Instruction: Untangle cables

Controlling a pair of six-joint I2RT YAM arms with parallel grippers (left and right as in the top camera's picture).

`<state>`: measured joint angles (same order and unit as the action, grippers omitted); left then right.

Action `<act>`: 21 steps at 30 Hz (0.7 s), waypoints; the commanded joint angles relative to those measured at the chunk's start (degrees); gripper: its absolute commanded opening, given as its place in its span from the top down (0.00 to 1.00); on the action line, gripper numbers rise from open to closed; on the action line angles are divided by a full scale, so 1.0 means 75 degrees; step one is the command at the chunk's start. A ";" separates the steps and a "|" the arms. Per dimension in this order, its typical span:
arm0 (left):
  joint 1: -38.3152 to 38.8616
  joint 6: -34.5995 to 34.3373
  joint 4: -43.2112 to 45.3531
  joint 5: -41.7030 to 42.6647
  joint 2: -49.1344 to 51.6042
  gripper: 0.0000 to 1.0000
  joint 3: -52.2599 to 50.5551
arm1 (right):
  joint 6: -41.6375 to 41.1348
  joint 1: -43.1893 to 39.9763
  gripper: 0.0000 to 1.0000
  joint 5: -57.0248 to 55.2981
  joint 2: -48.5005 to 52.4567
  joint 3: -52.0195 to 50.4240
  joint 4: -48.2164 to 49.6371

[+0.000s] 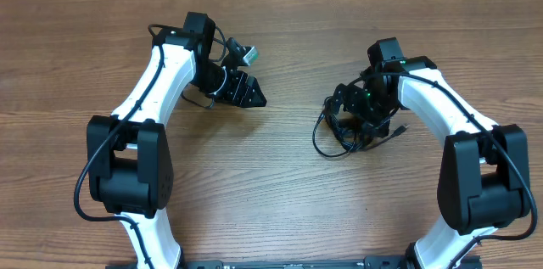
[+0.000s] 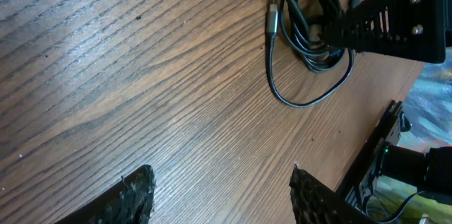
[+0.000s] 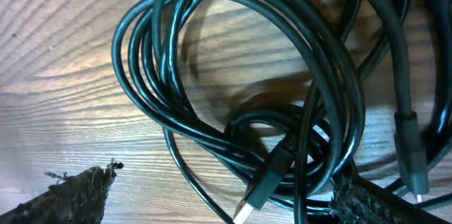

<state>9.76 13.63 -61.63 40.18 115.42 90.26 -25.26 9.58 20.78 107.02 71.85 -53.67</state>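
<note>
Wood-grain table [image 1: 271,210]: one knot of black cables [image 1: 341,137] lies right of centre, under my right gripper [image 3: 222,178], claw spread astride the coils; left gripper [image 2: 220,176] spread, holding nothing, well apart. Risk: closing here could pinch several strands and tighten the knot. Count: one knot, three plug ends [image 3: 263,187], two grippers; cord number unclear.

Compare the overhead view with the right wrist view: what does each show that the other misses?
Only overhead: the left tool, well apart from the cables, and the bundle's whole outline with one loose loop. Only right wrist: the coils crossing each other close up, a plug end lying on them, and the open right tool straddling them. Both: black cables bunched on the wooden table.
</note>
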 commanded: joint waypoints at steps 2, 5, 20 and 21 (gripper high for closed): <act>0.0023 -0.0050 0.0012 -0.0017 0.0026 0.38 0.0000 | 0.0085 0.0006 0.00 0.0085 -0.0052 0.0187 0.0111; 0.0023 -0.0050 -0.0038 -0.0017 0.0026 0.39 0.0000 | 0.0746 -0.0032 0.00 0.0361 -0.0052 0.0469 -0.0187; 0.0023 -0.0052 -0.0143 -0.0017 0.0026 0.39 0.0000 | 0.0530 -0.0044 0.00 -0.1580 -0.0052 0.1454 -0.1419; 0.0023 -0.0052 -0.0143 -0.0017 0.0026 0.39 0.0000 | 0.0533 -0.0044 0.00 -0.1568 -0.0050 0.1317 -0.1320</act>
<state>9.76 13.61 -62.54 40.12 115.42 90.26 -19.53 9.43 14.41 107.20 84.09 -64.93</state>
